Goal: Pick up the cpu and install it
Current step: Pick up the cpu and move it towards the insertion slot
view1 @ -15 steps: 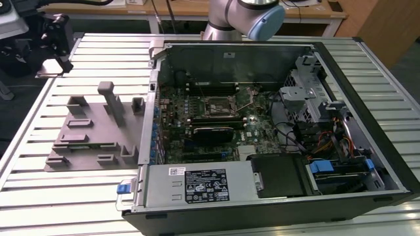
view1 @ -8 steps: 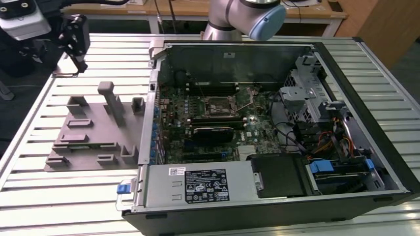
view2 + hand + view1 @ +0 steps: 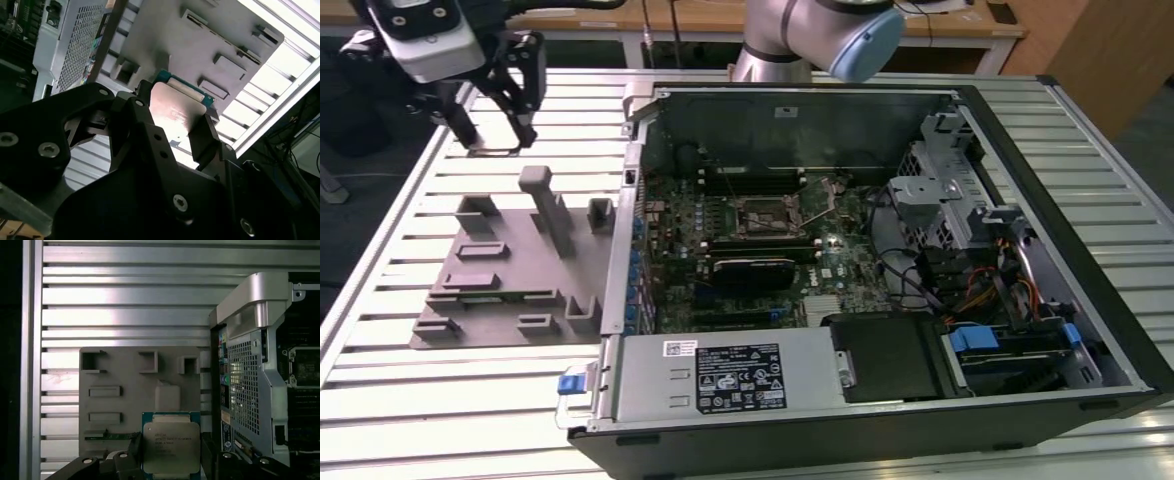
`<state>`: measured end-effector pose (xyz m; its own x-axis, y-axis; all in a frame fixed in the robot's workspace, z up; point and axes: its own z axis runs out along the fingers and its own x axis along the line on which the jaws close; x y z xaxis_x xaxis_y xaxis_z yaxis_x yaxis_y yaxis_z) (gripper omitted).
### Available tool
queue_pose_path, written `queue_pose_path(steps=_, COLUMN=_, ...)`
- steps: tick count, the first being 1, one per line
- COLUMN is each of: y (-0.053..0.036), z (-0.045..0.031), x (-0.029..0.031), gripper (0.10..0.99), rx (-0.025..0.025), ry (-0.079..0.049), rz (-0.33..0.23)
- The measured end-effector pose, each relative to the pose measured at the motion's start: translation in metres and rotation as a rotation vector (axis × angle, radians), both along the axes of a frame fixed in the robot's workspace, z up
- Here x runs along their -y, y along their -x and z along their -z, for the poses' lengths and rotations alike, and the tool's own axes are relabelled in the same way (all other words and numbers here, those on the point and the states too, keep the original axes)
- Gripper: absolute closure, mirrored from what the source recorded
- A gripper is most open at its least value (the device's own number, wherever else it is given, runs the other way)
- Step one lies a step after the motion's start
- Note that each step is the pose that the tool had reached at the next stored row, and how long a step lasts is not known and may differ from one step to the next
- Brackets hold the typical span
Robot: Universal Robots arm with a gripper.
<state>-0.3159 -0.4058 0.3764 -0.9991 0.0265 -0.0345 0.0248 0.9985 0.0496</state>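
Note:
The cpu (image 3: 177, 107), a small flat square chip with a pale silver top and a green rim, sits between the two black fingers of my gripper (image 3: 172, 122), which is shut on it. In the first wrist view the cpu (image 3: 171, 446) hangs over the near part of the grey plastic fixture (image 3: 125, 375), with my gripper (image 3: 171, 462) clamping its sides. In the exterior view my gripper (image 3: 494, 135) is at the far left, above the slatted table just beyond the fixture (image 3: 507, 265). The motherboard's socket (image 3: 761, 213) lies inside the open computer case (image 3: 1067, 250), well to the exterior view's right of my gripper.
Upright grey blocks (image 3: 547, 205) rise from the fixture. The case's metal side wall (image 3: 630, 230) stands between fixture and motherboard. A power supply (image 3: 720, 375) fills the case's near end, with drive cages and cables (image 3: 961, 240) at the exterior view's right. The slatted aluminium table (image 3: 400, 200) surrounds everything.

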Motion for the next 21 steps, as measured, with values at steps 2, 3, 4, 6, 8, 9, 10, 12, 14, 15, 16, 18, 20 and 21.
queue_pose_path(steps=2, y=-0.0085, z=0.0000, x=0.0000, gripper=0.541, rx=-0.0010, ry=0.000, rz=0.000)
queue_pose_path(steps=3, y=-0.0127, z=-0.0001, x=0.0001, gripper=0.541, rx=-0.0015, ry=0.000, rz=0.000)
queue_pose_path(steps=4, y=-0.0170, z=-0.0001, x=0.0000, gripper=0.541, rx=-0.0020, ry=0.000, rz=0.000)
queue_pose_path(steps=6, y=-0.0255, z=0.0000, x=0.0000, gripper=0.541, rx=-0.0029, ry=0.000, rz=0.000)
queue_pose_path(steps=8, y=-0.0348, z=-0.0001, x=0.0000, gripper=0.541, rx=-0.0041, ry=0.000, rz=0.000)
queue_pose_path(steps=9, y=-0.0392, z=-0.0001, x=0.0000, gripper=0.541, rx=-0.0047, ry=0.000, rz=0.000)
queue_pose_path(steps=10, y=-0.0439, z=0.0000, x=0.0000, gripper=0.541, rx=-0.0054, ry=0.000, rz=0.000)
queue_pose_path(steps=12, y=-0.0528, z=0.0000, x=0.0000, gripper=0.541, rx=-0.0068, ry=0.000, rz=0.000)
queue_pose_path(steps=14, y=-0.0621, z=-0.0001, x=0.0000, gripper=0.541, rx=-0.0085, ry=0.000, rz=0.000)
queue_pose_path(steps=15, y=-0.0666, z=0.0000, x=0.0000, gripper=0.541, rx=-0.0091, ry=0.000, rz=0.000)
queue_pose_path(steps=16, y=-0.0711, z=0.0000, x=0.0000, gripper=0.541, rx=-0.0098, ry=0.000, rz=0.000)
queue_pose_path(steps=18, y=-0.0801, z=0.0000, x=0.0000, gripper=0.541, rx=-0.0114, ry=0.000, rz=0.000)
queue_pose_path(steps=20, y=-0.0891, z=0.0000, x=0.0000, gripper=0.541, rx=-0.0131, ry=0.000, rz=0.000)
queue_pose_path(steps=21, y=-0.0937, z=0.0000, x=0.0000, gripper=0.541, rx=-0.0141, ry=0.000, rz=0.000)
